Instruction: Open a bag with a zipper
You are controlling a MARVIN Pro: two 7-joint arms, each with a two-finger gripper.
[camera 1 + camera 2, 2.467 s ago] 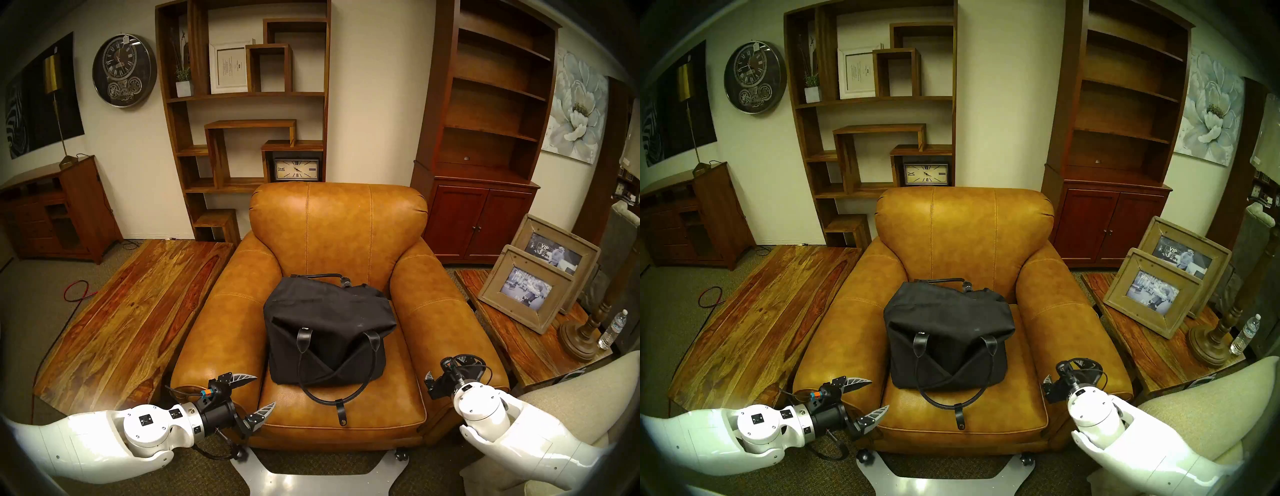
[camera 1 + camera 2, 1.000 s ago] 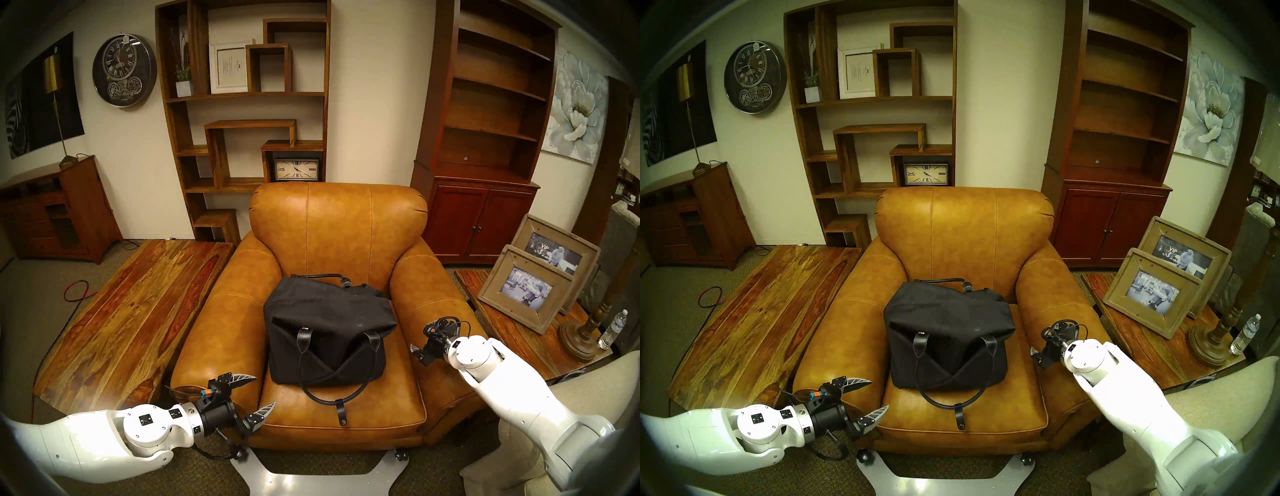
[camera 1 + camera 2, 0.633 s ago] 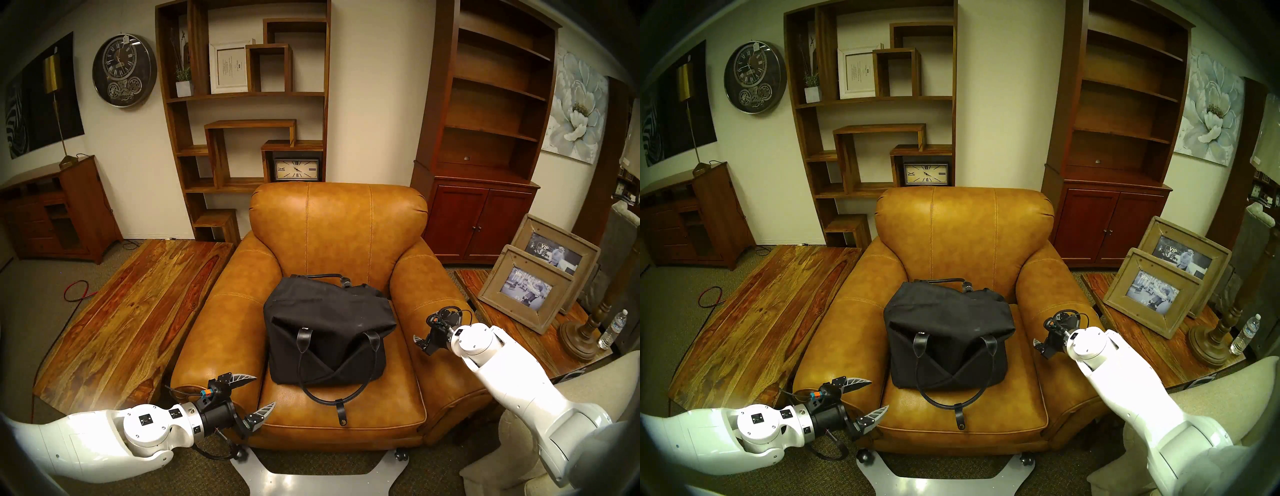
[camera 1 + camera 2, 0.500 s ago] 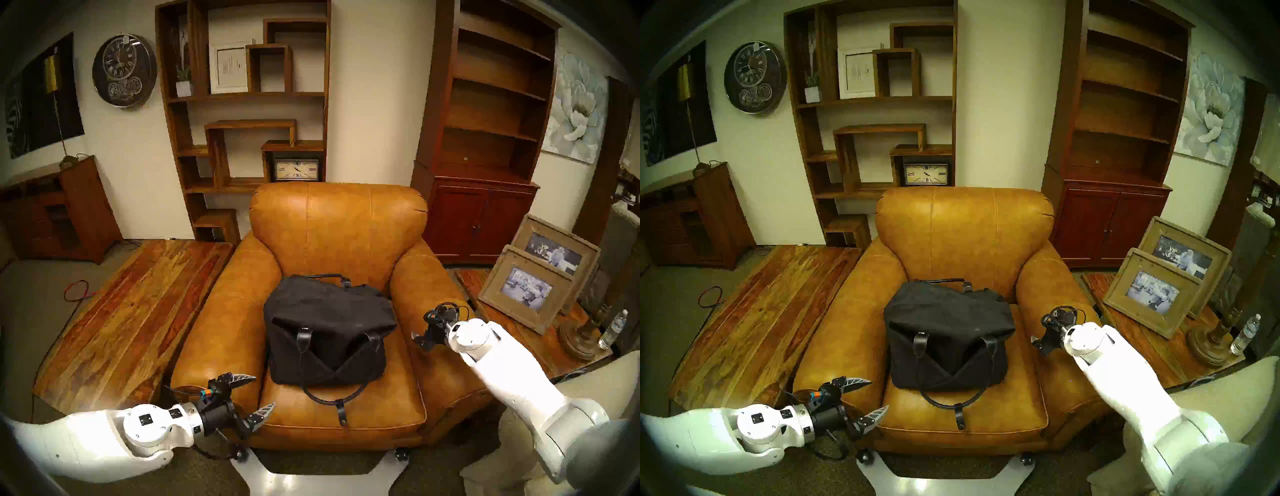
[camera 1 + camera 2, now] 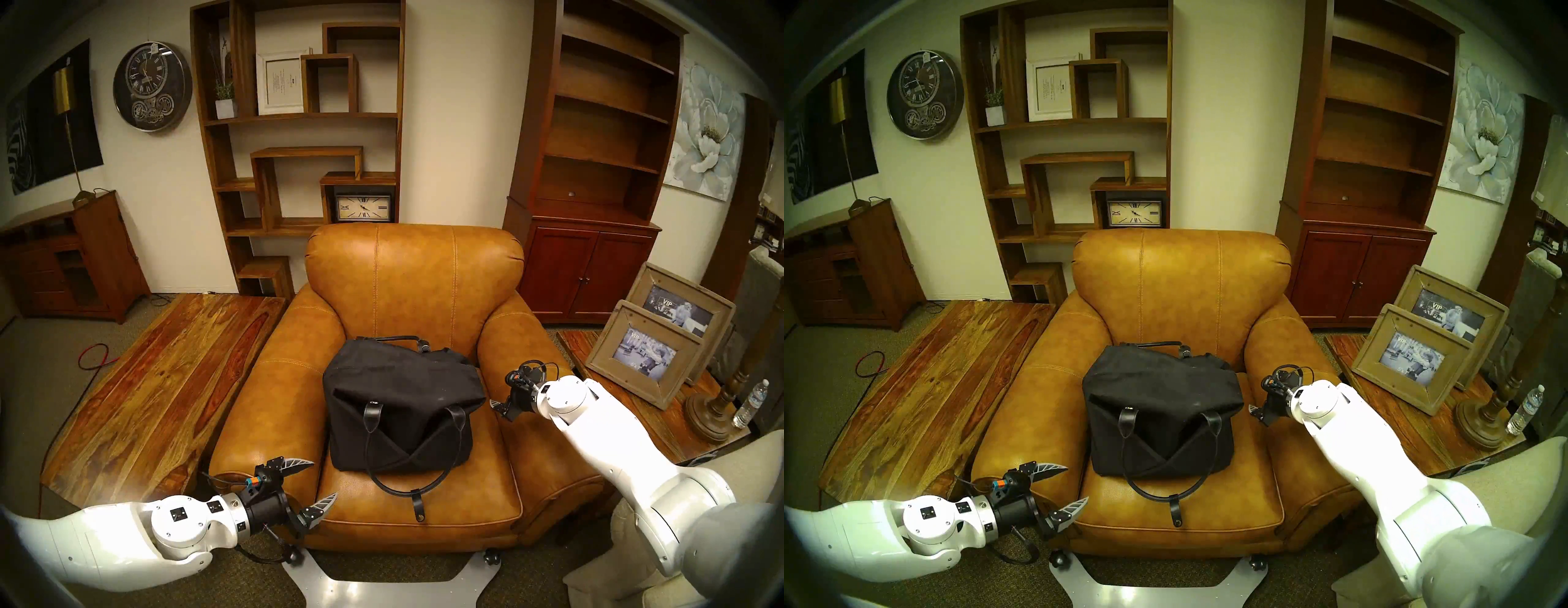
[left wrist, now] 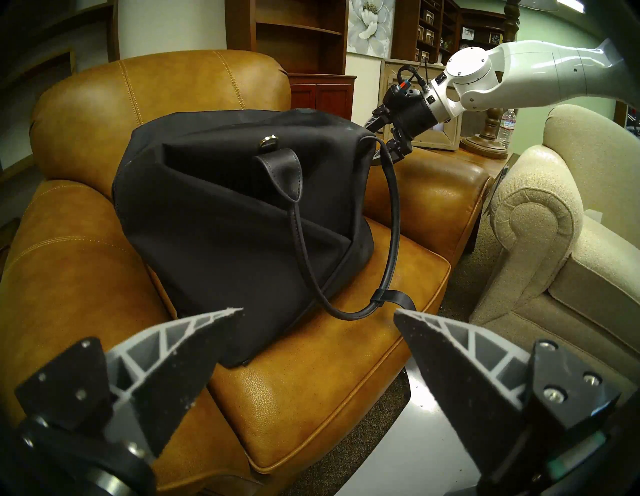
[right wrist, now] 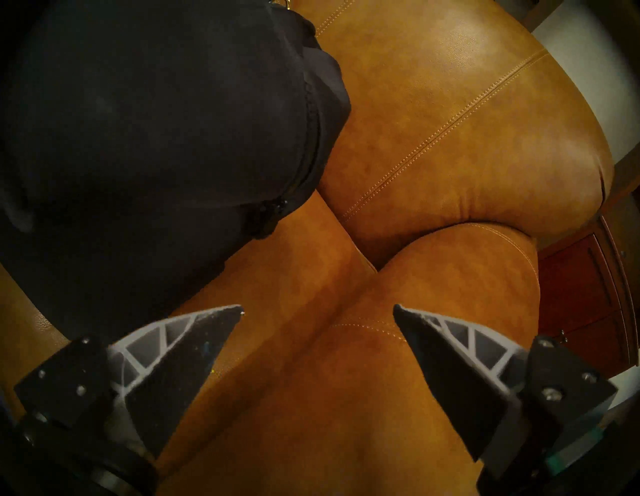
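- Wooden shelves (image 5: 297, 127) and a wall clock (image 5: 152, 88) are filling the wall behind the tan leather armchair (image 5: 413, 271) that we are facing.
- We are seeing the black bag (image 5: 403, 403) sitting on the seat cushion, its near handle (image 5: 407, 488) drooping onto the leather toward the chair's front edge.
- We are holding our left gripper (image 5: 316, 482) at the front corner of the chair, beside the near armrest, its fingers spread wide with nothing between them, well apart from the bag.
- We are holding our right gripper (image 7: 318, 310) just beside the bag's right end, over the gap between cushion and armrest; its fingers are also standing spread and empty, not touching the fabric.
- From the right wrist we are making out the zipper (image 7: 310, 138) running along the bag's dark edge, ending in a bunched tip (image 7: 268, 214) near the cushion; the pull is too dark for us to pick out.
- From the left wrist we are seeing the right arm (image 6: 519, 74) reaching in behind the far end of the bag, and a beige sofa (image 6: 554, 207) standing alongside the armchair.
- Two framed photos (image 5: 653, 352) and a water bottle (image 5: 751, 403) are sitting on the side table to our right.
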